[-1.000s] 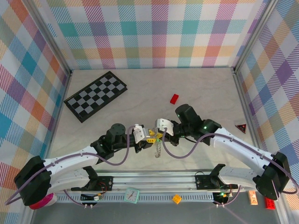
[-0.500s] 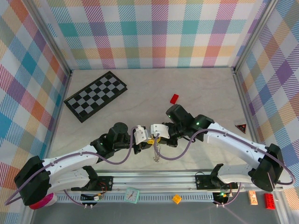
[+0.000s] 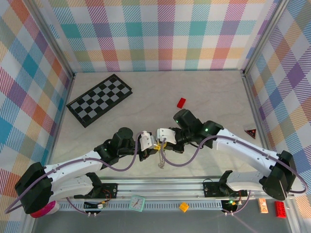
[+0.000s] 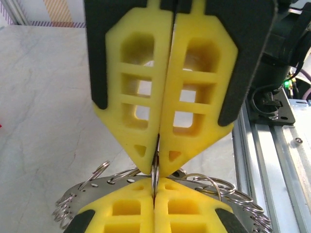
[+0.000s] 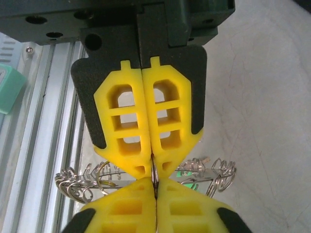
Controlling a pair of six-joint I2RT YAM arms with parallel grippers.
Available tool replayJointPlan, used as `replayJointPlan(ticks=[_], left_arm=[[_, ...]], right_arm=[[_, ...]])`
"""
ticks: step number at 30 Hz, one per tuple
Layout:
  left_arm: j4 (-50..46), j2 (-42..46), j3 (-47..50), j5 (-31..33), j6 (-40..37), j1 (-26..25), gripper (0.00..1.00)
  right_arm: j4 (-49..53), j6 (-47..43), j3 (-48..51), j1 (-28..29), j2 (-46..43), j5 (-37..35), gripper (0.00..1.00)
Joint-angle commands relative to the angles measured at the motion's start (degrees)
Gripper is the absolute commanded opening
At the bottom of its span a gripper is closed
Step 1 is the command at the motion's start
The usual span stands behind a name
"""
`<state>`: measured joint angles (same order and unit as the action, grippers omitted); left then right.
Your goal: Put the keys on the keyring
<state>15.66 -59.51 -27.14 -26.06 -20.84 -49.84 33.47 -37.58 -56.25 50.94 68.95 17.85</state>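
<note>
1. Toward the front of the table [image 3: 218, 97], in the middle, the left gripper [image 4: 156, 164] squeezes its yellow fingers together on a thin wire of the keyring [image 3: 161, 156].
2. Between both grippers, the keyring dangles down. It looks light, floppy and slippery, so pinch one thin loop with the very tips.
3. From the right, the right gripper [image 5: 153, 166] is pressed together on that wire too, tip to tip.

Pastel plaid walls [image 3: 160, 34] are closing in on three sides of a pale, marbled tabletop [image 3: 146, 92], aluminium posts [image 3: 49, 36] are running up the corners, a grooved metal rail [image 3: 165, 187] is lying along the near edge, and soft, even light is falling over everything.
</note>
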Motion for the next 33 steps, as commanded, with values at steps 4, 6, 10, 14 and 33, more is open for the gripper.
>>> replayJointPlan(ticks=[4, 6, 10, 14, 33], left_arm=[[8.19, 0.79, 1.92, -1.79, 0.76, -0.35, 0.00], [9.48, 0.76, 2.52, -1.97, 1.41, -0.42, 0.00], [10.24, 0.18, 2.74, -2.56, 2.11, -0.37, 0.00], [10.76, 0.00, 3.01, -3.11, 2.30, -0.40, 0.00], [12.10, -1.60, 2.95, -1.00, 1.68, -0.41, 0.00]], right_arm=[[-12.38, 6.64, 8.35, -4.48, -8.13, 6.72, 0.29], [-14.67, 8.31, 10.56, -5.98, -9.75, 8.85, 0.35], [-17.09, 11.32, 12.97, -6.38, -9.65, 11.12, 0.36], [-19.19, 12.86, 14.30, -6.38, -9.47, 11.02, 0.36], [-15.63, 13.04, 11.43, -6.38, -9.23, 14.04, 0.38]])
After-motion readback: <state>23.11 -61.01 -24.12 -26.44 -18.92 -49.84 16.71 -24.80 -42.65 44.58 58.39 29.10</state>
